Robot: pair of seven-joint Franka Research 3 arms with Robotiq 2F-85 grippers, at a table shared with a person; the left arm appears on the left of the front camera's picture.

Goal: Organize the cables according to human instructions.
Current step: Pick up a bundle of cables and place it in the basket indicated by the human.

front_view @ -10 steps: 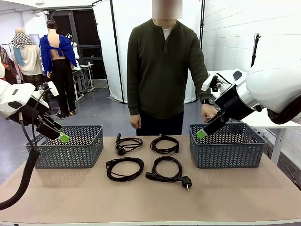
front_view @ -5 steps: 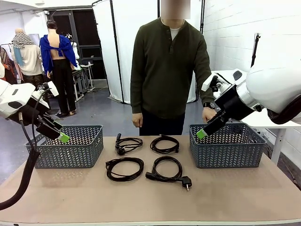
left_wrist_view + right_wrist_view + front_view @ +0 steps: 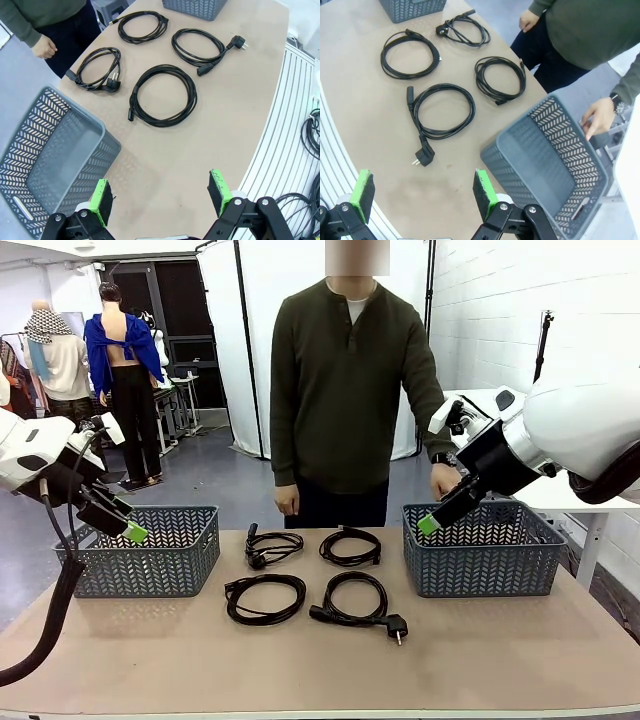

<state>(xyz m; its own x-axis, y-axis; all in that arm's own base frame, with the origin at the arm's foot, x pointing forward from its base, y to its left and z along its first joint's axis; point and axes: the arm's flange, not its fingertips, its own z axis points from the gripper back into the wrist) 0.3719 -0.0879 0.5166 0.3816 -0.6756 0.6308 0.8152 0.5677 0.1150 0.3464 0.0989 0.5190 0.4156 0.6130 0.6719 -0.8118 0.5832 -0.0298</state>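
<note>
Black cables (image 3: 262,558) lie centre frame between two baskets (image 3: 150,560), within your reach; left gripper (image 3: 125,525) and right gripper (image 3: 430,523) hover spread and empty, presumably awaiting the person's (image 3: 345,390) cue.

Front cam faces across table (image 3: 300,670); both wrist cams look down on cables (image 3: 131,112).

Readable text: none.
Cables (image 3: 258,560): black cords and plugs, any moulded marks too small to read.
Left basket (image 3: 150,560): grey herringbone wall, no label legible.
Right basket (image 3: 485,560): same grey wall, no label legible.
Bench (image 3: 320,670): plain tan top, no legible marking.
Person's sweater (image 3: 345,390): plain dark green, no lettering.
</note>
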